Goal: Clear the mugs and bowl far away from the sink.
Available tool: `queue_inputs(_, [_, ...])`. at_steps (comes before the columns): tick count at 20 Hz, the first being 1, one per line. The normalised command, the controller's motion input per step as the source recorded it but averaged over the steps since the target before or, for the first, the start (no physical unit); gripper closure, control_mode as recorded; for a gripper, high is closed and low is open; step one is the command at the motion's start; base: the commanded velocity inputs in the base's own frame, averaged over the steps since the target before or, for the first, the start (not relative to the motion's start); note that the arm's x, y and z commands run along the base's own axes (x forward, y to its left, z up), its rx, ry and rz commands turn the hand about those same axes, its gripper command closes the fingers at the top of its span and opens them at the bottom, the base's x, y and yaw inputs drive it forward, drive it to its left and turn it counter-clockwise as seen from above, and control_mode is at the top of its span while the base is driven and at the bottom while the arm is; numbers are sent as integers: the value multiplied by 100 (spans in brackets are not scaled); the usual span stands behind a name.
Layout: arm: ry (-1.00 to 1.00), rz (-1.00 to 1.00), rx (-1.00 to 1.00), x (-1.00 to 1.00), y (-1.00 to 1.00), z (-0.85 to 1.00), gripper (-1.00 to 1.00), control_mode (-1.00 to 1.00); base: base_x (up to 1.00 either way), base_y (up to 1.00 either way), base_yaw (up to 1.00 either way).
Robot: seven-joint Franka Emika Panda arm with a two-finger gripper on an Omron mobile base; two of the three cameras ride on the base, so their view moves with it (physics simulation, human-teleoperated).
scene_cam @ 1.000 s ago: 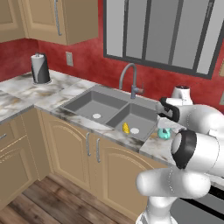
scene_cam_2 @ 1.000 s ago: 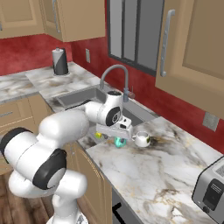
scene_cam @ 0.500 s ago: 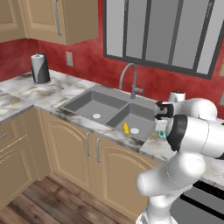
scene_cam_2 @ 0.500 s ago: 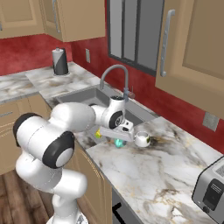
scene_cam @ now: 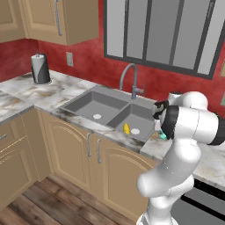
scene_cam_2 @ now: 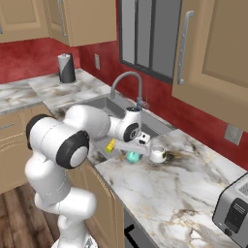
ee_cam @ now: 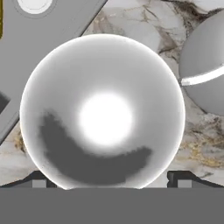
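The teal-green mug (ee_cam: 105,113), white inside, stands upright on the marble counter just right of the sink (scene_cam: 105,107). My gripper (ee_cam: 111,179) is open, pointing down over it, with one fingertip (ee_cam: 39,180) on each side of its rim. In the right base view the gripper (scene_cam_2: 131,149) sits on top of the teal mug (scene_cam_2: 128,157), whose edge also peeks past my arm (scene_cam: 163,136). The squat white mug (scene_cam_2: 157,154) stands close beside it, away from the sink (ee_cam: 205,78). The bowl is hidden.
A gooseneck faucet (scene_cam: 132,74) rises behind the two-basin sink. A yellow item (scene_cam: 126,128) lies in the right basin. A paper towel roll (scene_cam: 40,69) stands far left. A toaster (scene_cam_2: 235,213) sits far right, past bare marble counter (scene_cam_2: 160,193).
My hand has come down over the teal mug, and the elbow has swung round. The mugs have not moved and the jaws have stayed wide.
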Motion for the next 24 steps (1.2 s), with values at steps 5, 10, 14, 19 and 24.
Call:
queue_inputs(5, [0,4,3,20,-15,-14,-100,-100,0,0,0])
queue_inputs(10, [1,2,4,0,0,-19,-100,-100,0,0,0])
queue_inputs(14, [5,0,5,-9,5,-26,100,-100,0,0,0])
queue_inputs(19, [5,0,7,-1,1,-22,100,-100,0,0,0])
queue_inputs(24, [6,0,7,-6,12,-21,100,-100,0,0,0])
